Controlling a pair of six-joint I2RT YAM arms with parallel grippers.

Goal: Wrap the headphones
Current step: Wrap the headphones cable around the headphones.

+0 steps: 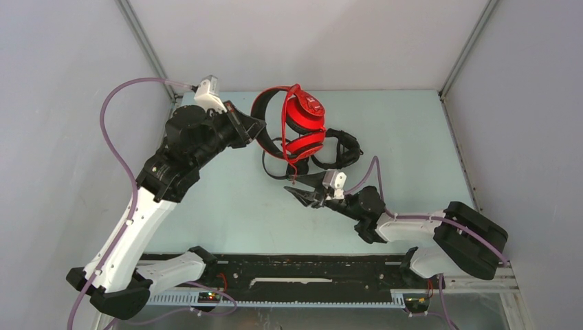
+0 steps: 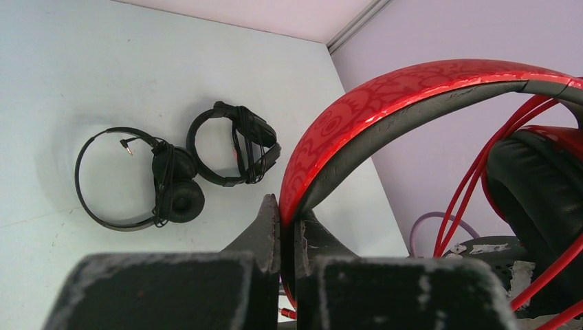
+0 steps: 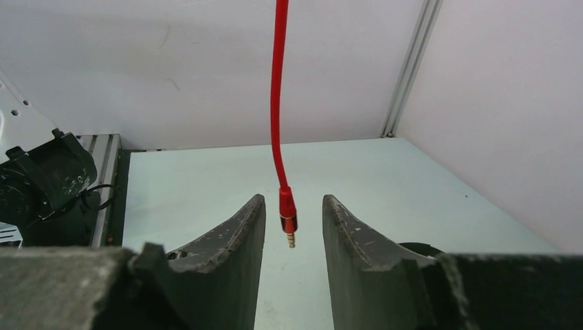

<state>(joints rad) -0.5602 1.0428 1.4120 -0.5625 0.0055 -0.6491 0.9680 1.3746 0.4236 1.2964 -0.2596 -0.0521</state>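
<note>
From above, the red headset (image 1: 304, 124) is held raised over the desk (image 1: 227, 213) by the left pincer (image 1: 253, 129), so that its cable (image 1: 292, 163) hangs free. The right pincer (image 1: 297, 193) is set beneath the cable's end.

At the left wrist, the band (image 2: 385, 103) is clamped tight between the fingers. Two black headsets (image 2: 148, 182), apparently already wound, lie on the desk below.

At the right wrist, the plug (image 3: 287, 218) dangles untouched between parted fingers, seemingly placed for catching.

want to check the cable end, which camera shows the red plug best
Right wrist: the red plug hangs close inside the open right gripper. Top view shows only the red cable dropping toward that gripper, plug too small. Left wrist shows cable loops, only a bit of the red plug.
</note>
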